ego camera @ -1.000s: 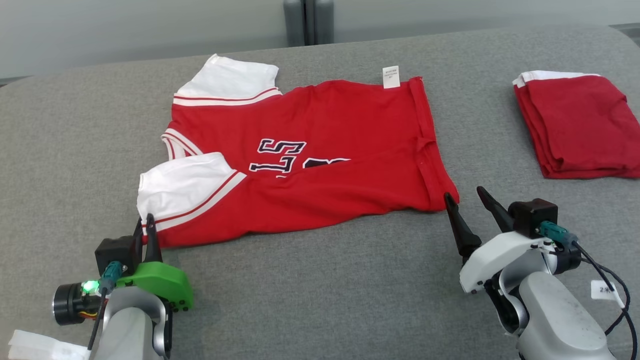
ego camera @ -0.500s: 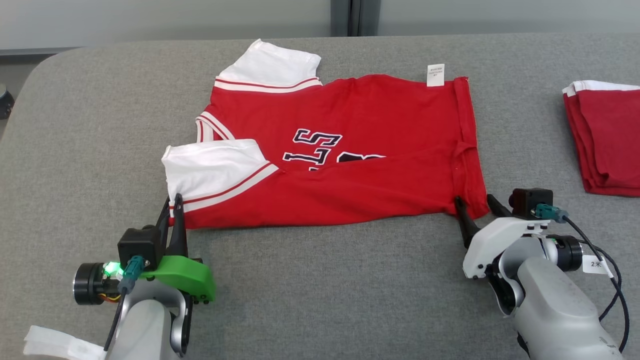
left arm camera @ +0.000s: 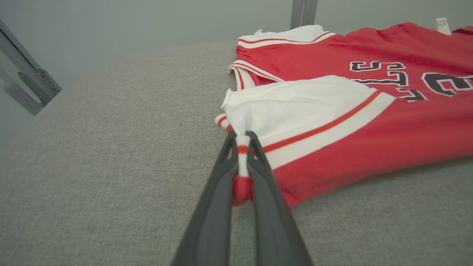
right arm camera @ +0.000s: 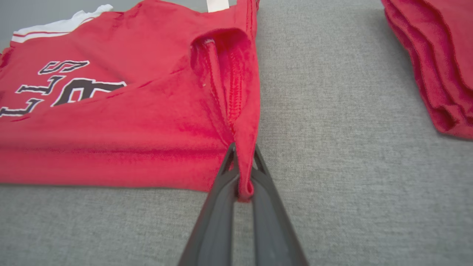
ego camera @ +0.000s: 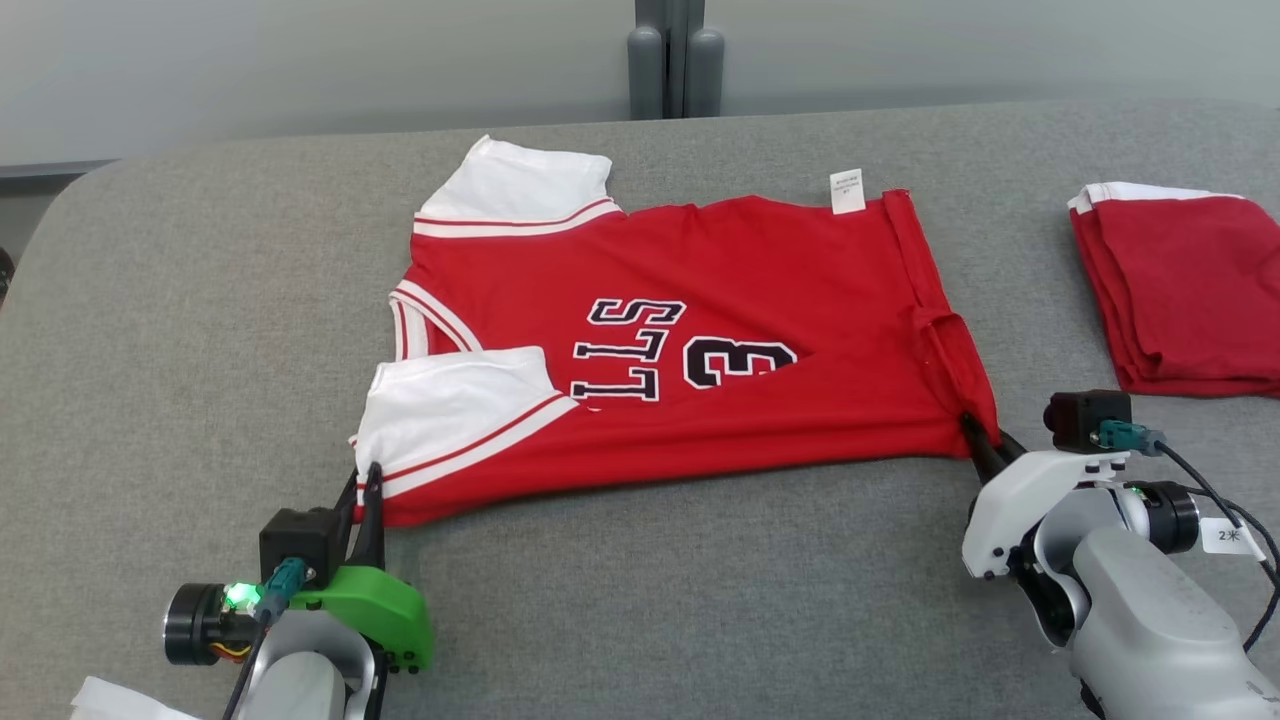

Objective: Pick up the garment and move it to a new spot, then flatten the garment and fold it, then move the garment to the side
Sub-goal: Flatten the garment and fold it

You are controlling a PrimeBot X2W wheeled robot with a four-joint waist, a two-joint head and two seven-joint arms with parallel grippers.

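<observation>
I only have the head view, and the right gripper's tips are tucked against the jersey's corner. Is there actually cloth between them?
Observer: Yes. From the right wrist, the right gripper is shut on a bunched fold of the jersey at its stitched hem.
Operator: And the other side?
Observer: From the left wrist, the left gripper is shut on the white sleeve at its striped cuff, with a red wad bunched lower between its jaws.

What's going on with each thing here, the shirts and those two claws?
red jersey: lying spread out, near edge partly folded over the lettering.
left gripper: shut on the jersey's sleeve corner.
right gripper: shut on the jersey's hem corner.
second red garment: folded, lying apart.
</observation>
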